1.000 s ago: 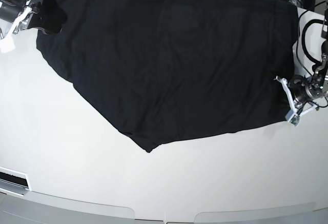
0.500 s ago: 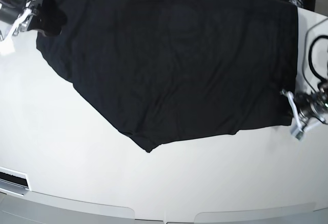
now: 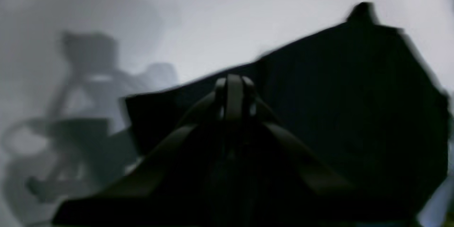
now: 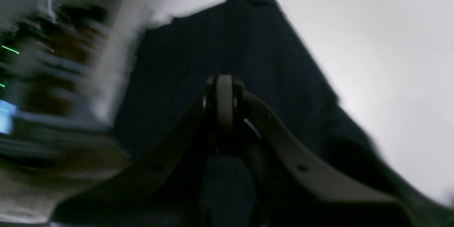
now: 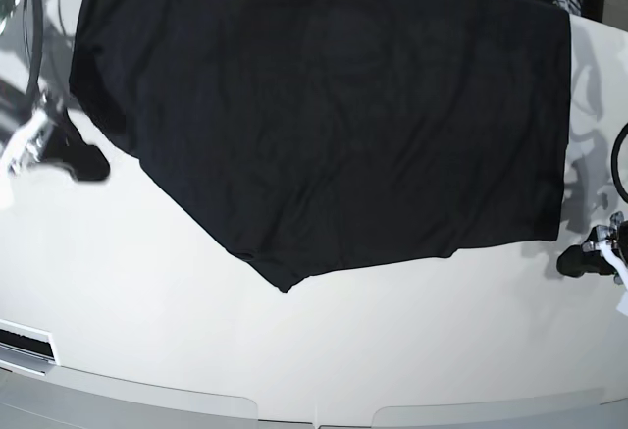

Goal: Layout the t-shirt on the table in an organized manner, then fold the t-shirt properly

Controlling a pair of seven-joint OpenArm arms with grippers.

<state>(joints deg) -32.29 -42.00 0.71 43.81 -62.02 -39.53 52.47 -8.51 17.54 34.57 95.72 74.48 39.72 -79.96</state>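
Hovering at the left edge, off the cloth: right gripper (image 5: 25,144), fingers pressed together, gripping nothing. Lying spread across the table (image 5: 324,341), reaching its far edge: shirt (image 5: 334,115). Hovering just beside the shirt's corner: left gripper (image 5: 599,252), fingers closed, empty.

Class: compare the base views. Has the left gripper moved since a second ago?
Yes. The left gripper has drawn back off the t-shirt hem, toward the table front edge.
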